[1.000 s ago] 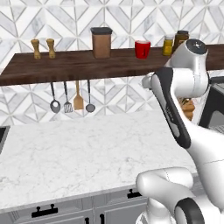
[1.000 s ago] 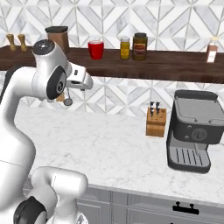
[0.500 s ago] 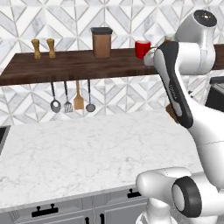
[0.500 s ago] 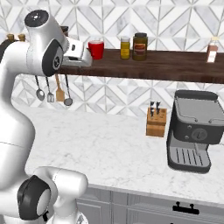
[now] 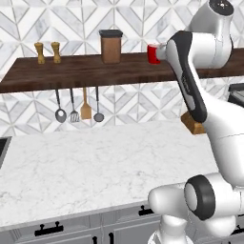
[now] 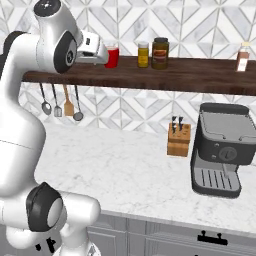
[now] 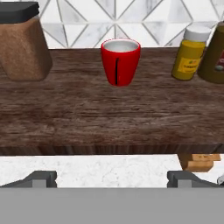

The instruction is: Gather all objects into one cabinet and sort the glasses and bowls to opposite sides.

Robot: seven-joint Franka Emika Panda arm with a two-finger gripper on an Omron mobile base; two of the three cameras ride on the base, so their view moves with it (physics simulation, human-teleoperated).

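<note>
Wooden shelf [image 7: 109, 118] holds red mug [image 7: 120, 61] beside yellow-labelled jar [image 7: 189, 52], writing unreadable.

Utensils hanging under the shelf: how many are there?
4, in a row below the shelf: ladle, slotted turner, wooden spatula, spoon. None looks hidden.

A home kitchen, computer-rendered. A white marble table [image 5: 95, 162] runs along a wall tiled in grey and white geometric shapes [image 6: 200, 20]. Above it, a dark wooden shelf [image 5: 71, 71] carries a brown canister with a black lid [image 5: 110, 46], a red mug [image 7: 120, 61] and spice jars [image 6: 143, 54]. Cooking utensils [image 5: 78, 107], a ladle and spatulas among them, hang under the shelf at ten o'clock in the left base view. At three o'clock in the right base view stand a black coffee machine [image 6: 220, 150] and a wooden knife block [image 6: 178, 139]. Grey base cabinets with black handles [image 5: 47, 229] sit below the table.
</note>
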